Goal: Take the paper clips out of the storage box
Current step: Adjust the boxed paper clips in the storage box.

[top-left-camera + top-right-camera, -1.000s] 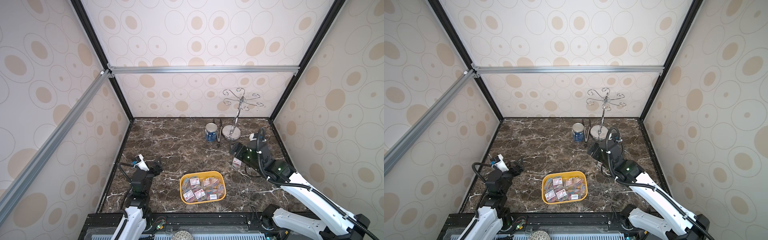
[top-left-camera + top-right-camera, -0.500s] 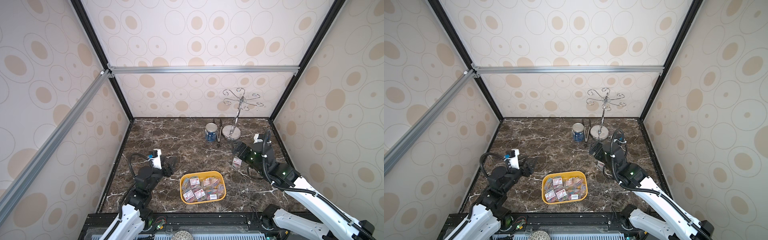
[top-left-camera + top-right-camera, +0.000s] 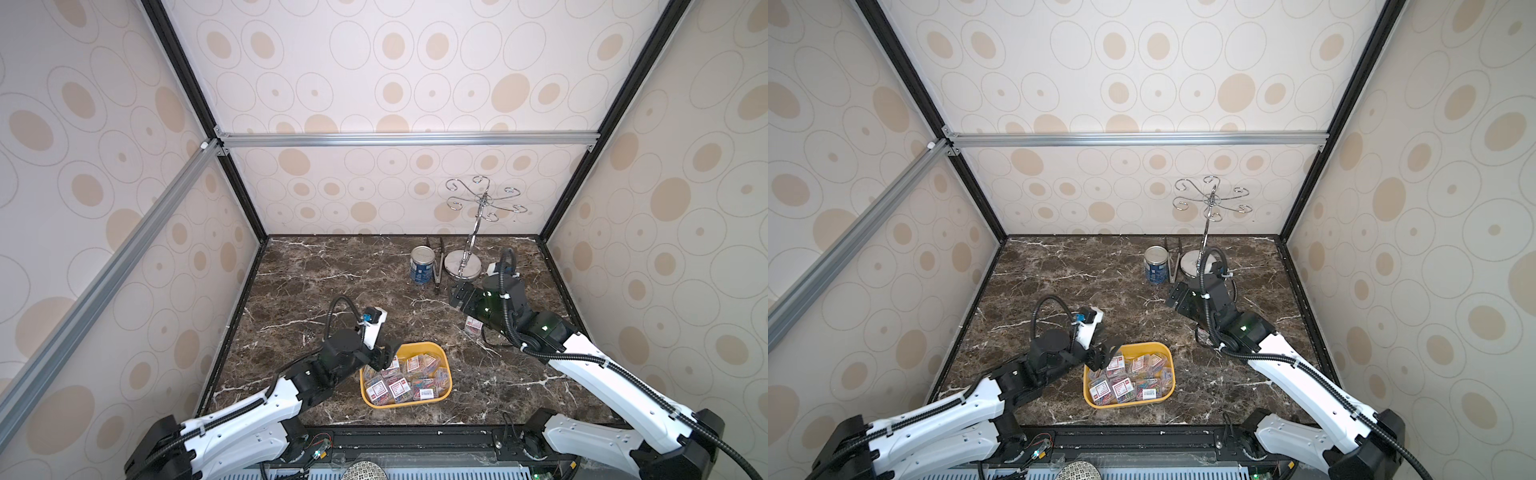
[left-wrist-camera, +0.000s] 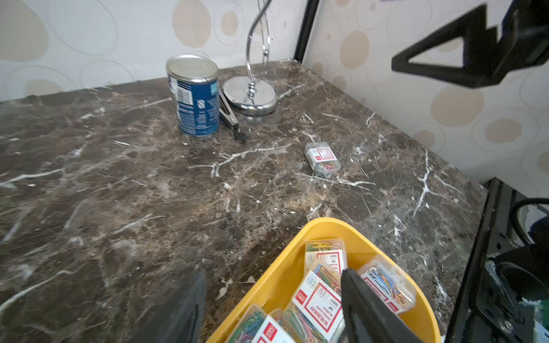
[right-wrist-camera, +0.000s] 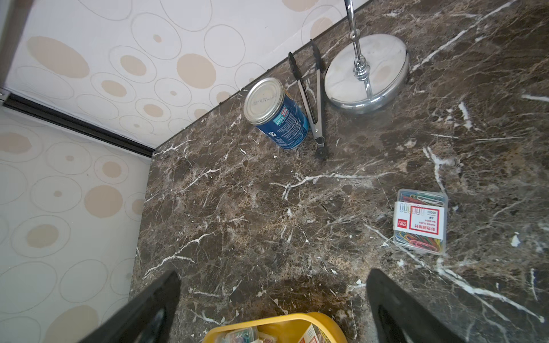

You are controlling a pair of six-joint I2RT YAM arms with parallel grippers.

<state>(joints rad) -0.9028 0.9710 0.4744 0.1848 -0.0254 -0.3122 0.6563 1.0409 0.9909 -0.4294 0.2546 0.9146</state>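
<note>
The left claw [image 3: 388, 357] hangs at the left rim of the storage box [image 3: 405, 404]. Its jaws are moderately apart and grip nothing. In the left wrist view one finger [image 4: 184, 306] is outside the yellow wall and the other is among the paper clip cases [image 3: 405, 380] heaped inside the box. Their red-and-white labels carry a small red logo square and fine print, and a few have barcode stickers.

Beyond the box, toward the back wall, stands a tin can [image 3: 421, 266] with a blue label, white print and a barcode, all too small to read. Just right of it lie metal tongs [image 3: 437, 270], then a chrome hook stand [image 3: 462, 266].

Beyond the box and to its right, a lone case [image 5: 420, 221] lies flat on the worktop [image 3: 316, 282]. Its label reads "deli", "PAPER CLIPS" and "100". The right claw [image 3: 457, 297] hovers near that case, jaws spread wide and empty.

The worktop is dark brown marble with white veins. The walls [image 3: 374, 195] are cream with beige ovals, framed by black posts and aluminium rails [image 3: 395, 139].
</note>
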